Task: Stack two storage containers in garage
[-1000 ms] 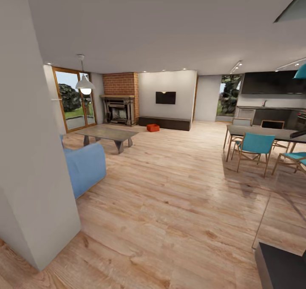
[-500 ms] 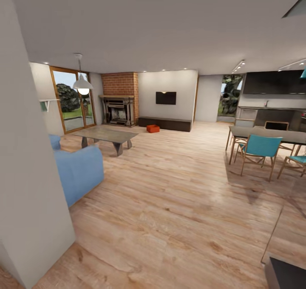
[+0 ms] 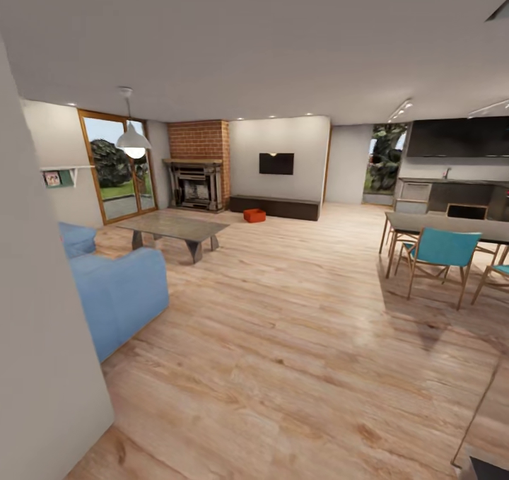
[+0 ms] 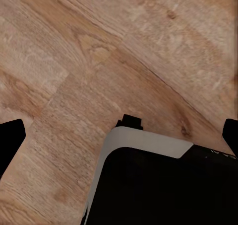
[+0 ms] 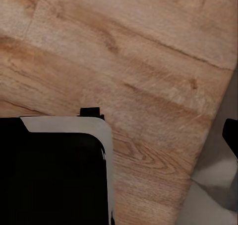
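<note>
Both wrist views look down on light wood plank flooring with a black, pale-edged slab of the robot's base under each. The left gripper [image 4: 119, 135] shows dark fingertips [image 4: 11, 135] at opposite edges of its view, spread wide with nothing between; the right gripper shows one dark fingertip [image 5: 231, 135] at the edge, so whether it is spread or closed cannot be told. In the head view a plain pale wall corner [image 3: 42, 367] stands nearest, with the matte blue sofa [image 3: 116, 289] just beyond it on the glossy plank floor [image 3: 283, 338]. Past the sofa sits a low coffee table [image 3: 175, 227] on angled dark legs, a white pendant lamp [image 3: 133, 139] hanging above it. Across the room from the sofa are a dining table [image 3: 452, 225] and teal wooden chairs [image 3: 442, 250]. Beyond the coffee table, one small orange-red storage container [image 3: 254, 215] rests on the planks, just before a low dark bench [image 3: 274, 206] and near the brick fireplace [image 3: 199, 172]; wood-framed glass doors [image 3: 116, 165] flank it. Compared with earlier, the view has moved forward: the wall corner takes less of the picture, more sofa shows, and a small wall shelf [image 3: 56, 177] is now visible.
</note>
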Controlling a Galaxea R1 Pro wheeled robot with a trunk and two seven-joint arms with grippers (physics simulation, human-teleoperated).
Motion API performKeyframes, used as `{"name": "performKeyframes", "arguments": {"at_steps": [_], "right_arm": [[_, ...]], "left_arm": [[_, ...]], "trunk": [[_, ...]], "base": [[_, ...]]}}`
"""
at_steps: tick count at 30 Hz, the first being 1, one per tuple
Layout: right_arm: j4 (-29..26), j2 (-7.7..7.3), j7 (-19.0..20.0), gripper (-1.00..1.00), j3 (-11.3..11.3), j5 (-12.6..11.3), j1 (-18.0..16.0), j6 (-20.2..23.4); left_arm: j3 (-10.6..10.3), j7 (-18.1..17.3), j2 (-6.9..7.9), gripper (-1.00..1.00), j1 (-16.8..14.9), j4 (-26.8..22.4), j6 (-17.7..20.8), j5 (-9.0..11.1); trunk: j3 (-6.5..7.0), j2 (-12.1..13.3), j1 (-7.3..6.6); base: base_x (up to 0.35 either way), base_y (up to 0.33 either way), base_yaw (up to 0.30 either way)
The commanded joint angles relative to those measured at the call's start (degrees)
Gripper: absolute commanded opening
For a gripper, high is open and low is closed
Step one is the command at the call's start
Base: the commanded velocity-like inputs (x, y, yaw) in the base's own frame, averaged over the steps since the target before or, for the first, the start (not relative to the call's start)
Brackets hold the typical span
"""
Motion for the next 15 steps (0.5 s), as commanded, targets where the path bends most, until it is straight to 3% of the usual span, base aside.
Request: {"name": "performKeyframes", "arguments": {"at_steps": [1, 10, 15], "right_arm": [[0.2, 0.02, -0.1, 1.0, 0.5, -0.4, -0.1, -0.3], [0.2, 0.02, -0.1, 1.0, 0.4, -0.4, -0.1, -0.3], [0.2, 0.02, -0.1, 1.0, 0.4, -0.4, -0.1, -0.3]], "left_arm": [[-0.3, 0.1, -0.01, 1.0, 0.0, 0.0, -0.2, 0.4], [-0.3, 0.1, -0.01, 1.0, 0.0, 0.0, -0.2, 0.5], [-0.3, 0.1, -0.01, 1.0, -0.1, 0.0, -0.2, 0.5]], "trunk": [[-0.07, -0.1, 0.04], [0.08, -0.1, 0.04], [0.08, -0.1, 0.04]], "base": [[0.322, 0.0, -0.014], [0.322, 0.0, -0.021], [0.322, 0.0, -0.144]]}}
